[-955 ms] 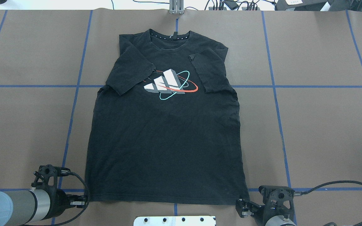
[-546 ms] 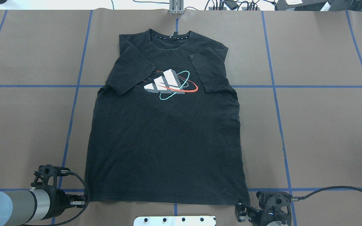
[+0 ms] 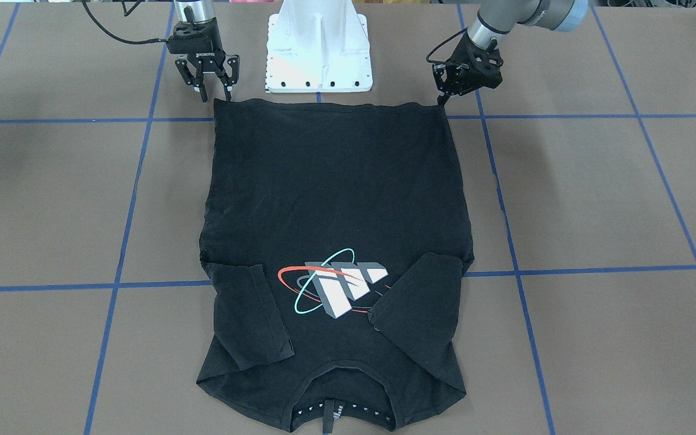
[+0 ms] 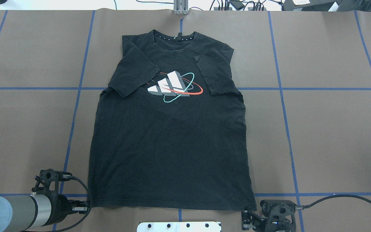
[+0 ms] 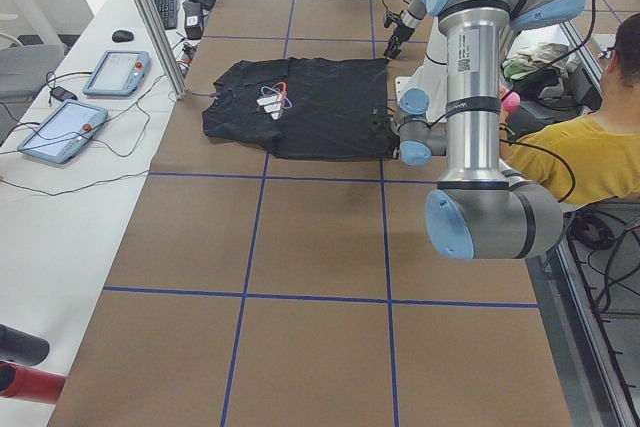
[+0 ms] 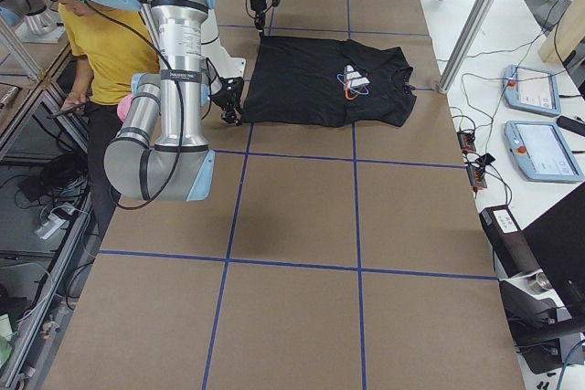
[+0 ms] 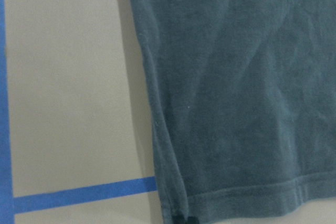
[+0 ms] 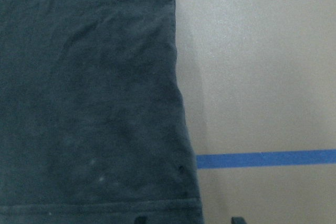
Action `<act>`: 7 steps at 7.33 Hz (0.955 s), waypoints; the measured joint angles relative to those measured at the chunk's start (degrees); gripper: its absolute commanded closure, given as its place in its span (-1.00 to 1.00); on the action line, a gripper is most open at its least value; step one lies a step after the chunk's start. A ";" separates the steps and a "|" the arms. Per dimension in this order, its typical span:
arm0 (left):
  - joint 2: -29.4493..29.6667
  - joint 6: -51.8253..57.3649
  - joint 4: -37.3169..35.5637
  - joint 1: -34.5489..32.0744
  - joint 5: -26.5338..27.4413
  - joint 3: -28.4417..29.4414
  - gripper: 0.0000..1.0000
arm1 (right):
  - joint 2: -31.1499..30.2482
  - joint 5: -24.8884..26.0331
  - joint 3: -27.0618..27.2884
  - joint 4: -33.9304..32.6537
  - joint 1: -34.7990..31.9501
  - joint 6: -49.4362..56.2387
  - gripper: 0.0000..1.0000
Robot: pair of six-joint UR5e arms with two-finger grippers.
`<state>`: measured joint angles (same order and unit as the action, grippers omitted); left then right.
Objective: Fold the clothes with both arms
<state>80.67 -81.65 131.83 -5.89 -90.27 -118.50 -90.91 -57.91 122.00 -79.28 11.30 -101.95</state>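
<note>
Black short-sleeved T-shirt [image 4: 169, 145] lying flat, printed side up, in the middle of a brown table [image 4: 333, 129] marked with blue tape lines [image 4: 27, 88]. Its collar [image 4: 174, 36] points away from the robot, and its hem [image 4: 172, 206] lies nearest the robot's white pedestal base [image 3: 318, 48]. Both sleeves [image 4: 132, 72] are folded inward onto the chest, on either side of a grey-white three-bar graphic [image 4: 172, 85] with red and teal rings. The left gripper [image 4: 84, 206] sits at the hem corner on the robot's left, its fingers pinched together on the fabric edge. The right gripper [image 3: 215, 95] is at the opposite hem corner with its fingers spread apart, straddling the corner: one fingertip over cloth, the other over bare table.
</note>
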 measured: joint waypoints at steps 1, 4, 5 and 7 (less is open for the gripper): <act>0.01 0.00 0.00 0.00 -0.05 -0.03 1.00 | 0.42 0.05 -0.19 0.00 0.02 0.00 0.13; -0.06 0.00 0.01 -0.02 -0.15 -0.14 1.00 | 0.90 0.13 -0.55 0.00 0.00 0.01 0.14; -0.07 0.00 0.00 -0.05 -0.16 -0.26 1.00 | 0.80 0.15 -0.67 -0.02 -0.13 0.07 0.15; -0.07 0.00 0.00 -0.08 -0.17 -0.38 1.00 | 0.66 0.15 -0.81 -0.07 -0.53 0.18 0.71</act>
<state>80.60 -81.65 131.84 -5.97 -90.44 -118.88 -90.25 -57.76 121.20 -79.35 10.77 -101.77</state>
